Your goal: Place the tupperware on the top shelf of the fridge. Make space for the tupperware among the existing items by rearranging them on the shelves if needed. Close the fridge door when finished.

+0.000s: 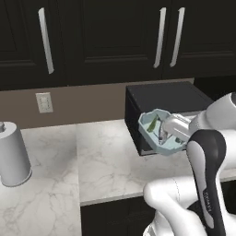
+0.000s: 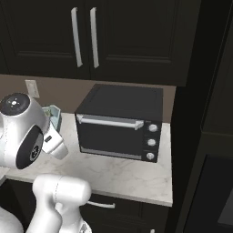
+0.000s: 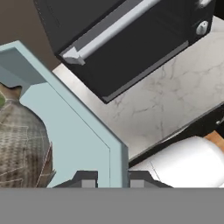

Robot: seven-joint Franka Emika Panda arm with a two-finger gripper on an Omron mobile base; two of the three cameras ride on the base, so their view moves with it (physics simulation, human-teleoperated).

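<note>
The pale-blue tupperware [image 1: 154, 130] hangs tilted above the marble counter, just in front of the black toaster oven. Green and greyish food bits show inside it. My gripper [image 1: 167, 134] is shut on its rim. In the hand view the tub's blue wall [image 3: 70, 127] runs between the two fingertips of the gripper [image 3: 113, 179]. From the right base view a corner of the tupperware [image 2: 55, 116] peeks out behind the arm's white joint. The fridge, its top shelf and the existing items are out of view.
The toaster oven [image 2: 119, 122] stands on the counter [image 1: 101, 166] against the brown wall. A tall grey canister [image 1: 13, 154] stands at the counter's left. Dark upper cabinets [image 1: 106, 32] with silver handles hang above. A dark tall panel [image 2: 205, 104] bounds the right side.
</note>
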